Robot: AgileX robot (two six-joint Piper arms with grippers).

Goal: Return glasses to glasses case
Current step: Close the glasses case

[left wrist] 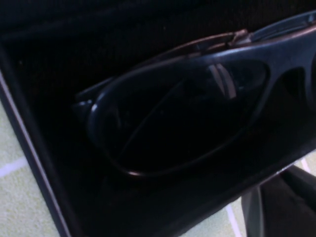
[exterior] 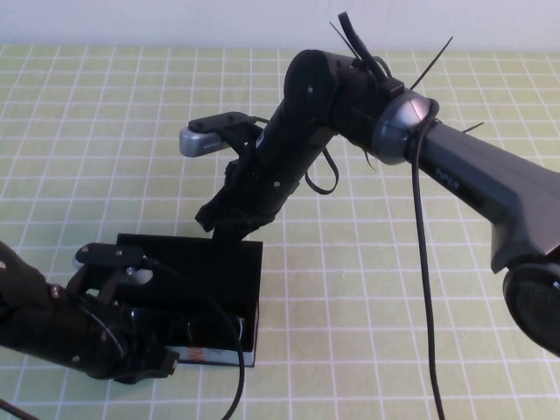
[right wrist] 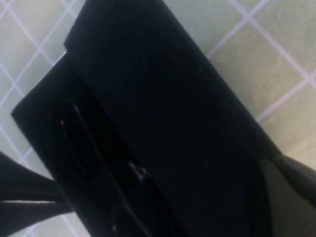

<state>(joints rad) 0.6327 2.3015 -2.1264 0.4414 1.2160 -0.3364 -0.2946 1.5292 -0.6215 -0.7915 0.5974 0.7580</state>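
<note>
The black glasses case lies at the table's near left, with its patterned side and orange mark facing me. Its lid is raised at the far side. The dark glasses lie inside the case on the black lining, and they show faintly in the right wrist view. My left gripper hangs low by the case's near left part, just outside the near wall. My right gripper is at the lid's far edge, touching or nearly touching the lid.
A green checked cloth covers the table. A black cable hangs from the right arm across the right side. The left arm covers the case's near left corner.
</note>
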